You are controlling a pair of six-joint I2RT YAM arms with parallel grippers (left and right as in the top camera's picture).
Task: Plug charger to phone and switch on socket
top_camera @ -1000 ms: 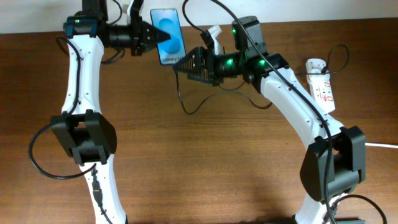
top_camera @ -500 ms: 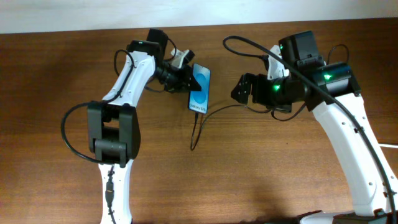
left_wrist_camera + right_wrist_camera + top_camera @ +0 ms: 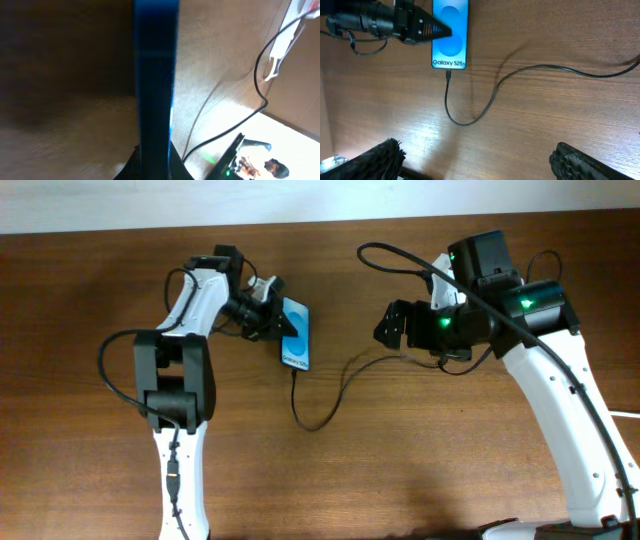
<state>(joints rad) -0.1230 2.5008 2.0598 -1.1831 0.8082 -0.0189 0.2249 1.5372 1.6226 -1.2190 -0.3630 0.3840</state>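
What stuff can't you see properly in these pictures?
- Socket: not found in the overhead view, where the right arm probably covers it. The left wrist view shows only a white piece, cut off by the top edge, so no switch can be read.
- Phone screen: edge-on and blurred in the left wrist view.
- Charger far end: runs under the right gripper overhead, and is cut off by the right wrist view's edge.

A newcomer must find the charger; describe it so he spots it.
On the table, find the phone in the left gripper. The charger is the thin black cable from its bottom edge, looping over the wood; other black cables hug the arms.
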